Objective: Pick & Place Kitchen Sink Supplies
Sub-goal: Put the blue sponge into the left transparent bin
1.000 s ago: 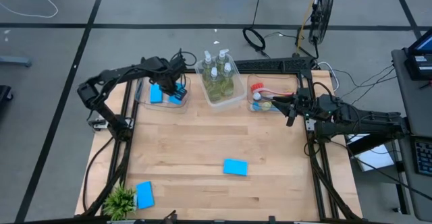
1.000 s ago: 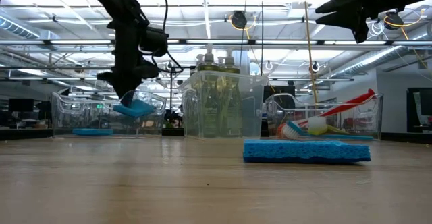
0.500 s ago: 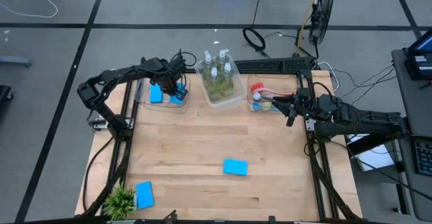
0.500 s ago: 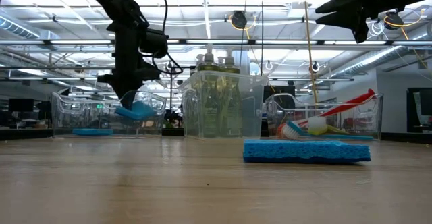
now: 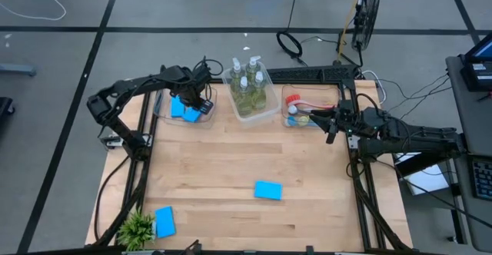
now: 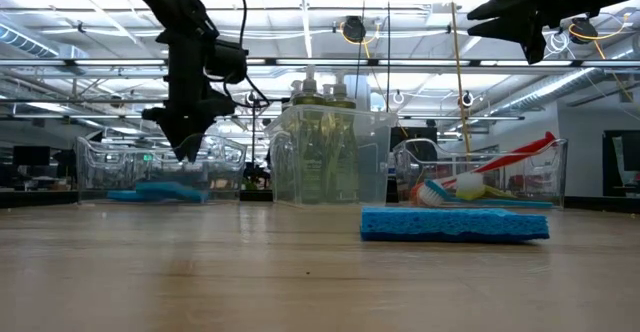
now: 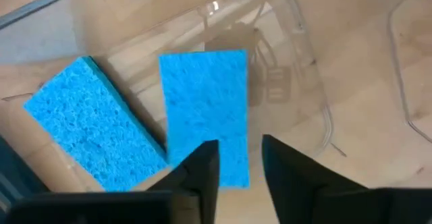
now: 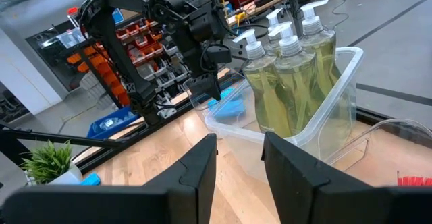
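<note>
Wooden table, seen from above. Left gripper hovers over the left clear bin, jaws parted, empty; two blue sponges lie inside, partly hidden by the fingers. Right gripper, fingers apart and empty, waits beside the brush bin. Two more sponges lie on the table.

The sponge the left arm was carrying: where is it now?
It lies in the clear bin at the table's far left, beside the other blue sponge already there. In the high view this sponge is right under the left gripper, whose fingers are empty.
</note>
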`<action>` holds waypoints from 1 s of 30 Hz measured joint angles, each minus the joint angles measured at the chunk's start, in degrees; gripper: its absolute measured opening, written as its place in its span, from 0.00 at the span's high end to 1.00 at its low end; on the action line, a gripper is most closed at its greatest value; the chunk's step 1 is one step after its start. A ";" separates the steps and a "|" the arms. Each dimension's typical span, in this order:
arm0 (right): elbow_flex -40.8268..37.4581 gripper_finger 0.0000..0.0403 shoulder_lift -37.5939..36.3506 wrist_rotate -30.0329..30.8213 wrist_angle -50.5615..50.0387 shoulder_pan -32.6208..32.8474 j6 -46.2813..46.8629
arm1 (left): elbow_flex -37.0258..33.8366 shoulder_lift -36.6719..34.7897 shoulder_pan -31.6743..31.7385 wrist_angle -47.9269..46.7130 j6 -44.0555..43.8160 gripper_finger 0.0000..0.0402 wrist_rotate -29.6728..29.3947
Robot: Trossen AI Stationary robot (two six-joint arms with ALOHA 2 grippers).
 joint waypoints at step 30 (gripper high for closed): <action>0.00 0.73 -0.02 0.01 0.02 0.00 -0.44 | 16.09 -12.83 -40.01 -22.30 -58.71 0.43 18.70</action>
